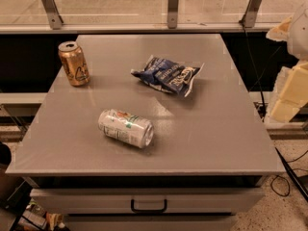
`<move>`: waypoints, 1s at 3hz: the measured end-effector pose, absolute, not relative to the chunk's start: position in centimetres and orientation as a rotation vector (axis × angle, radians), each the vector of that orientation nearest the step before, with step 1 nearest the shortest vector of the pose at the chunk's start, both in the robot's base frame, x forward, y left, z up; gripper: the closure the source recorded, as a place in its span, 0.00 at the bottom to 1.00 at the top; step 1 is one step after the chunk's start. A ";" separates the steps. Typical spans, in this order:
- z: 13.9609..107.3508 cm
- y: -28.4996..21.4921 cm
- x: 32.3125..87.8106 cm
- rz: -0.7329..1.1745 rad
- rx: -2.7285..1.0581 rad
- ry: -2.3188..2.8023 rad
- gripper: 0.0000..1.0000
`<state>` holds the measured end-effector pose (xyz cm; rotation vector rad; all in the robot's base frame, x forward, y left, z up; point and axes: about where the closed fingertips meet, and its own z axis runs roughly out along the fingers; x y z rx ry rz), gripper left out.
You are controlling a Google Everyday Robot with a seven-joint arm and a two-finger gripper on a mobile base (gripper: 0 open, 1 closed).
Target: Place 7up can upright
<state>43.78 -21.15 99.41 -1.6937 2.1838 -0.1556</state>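
Grey table | 7up can on its side, front-centre | jaws at right edge, spread fully open

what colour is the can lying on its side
The 7up can is silvery white with green and red markings, shown in the camera view; gripper at far right.

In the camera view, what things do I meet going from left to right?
Gold can → 7up can, lying on its side → chip bag → gripper, at the right edge, beside the table.
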 end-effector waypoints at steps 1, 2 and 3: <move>99.4 -21.1 43.8 -0.155 -1.694 2.184 0.00; 99.6 -20.5 43.9 -0.107 -1.646 2.167 0.00; 98.9 -20.3 43.6 0.001 -1.540 2.160 0.00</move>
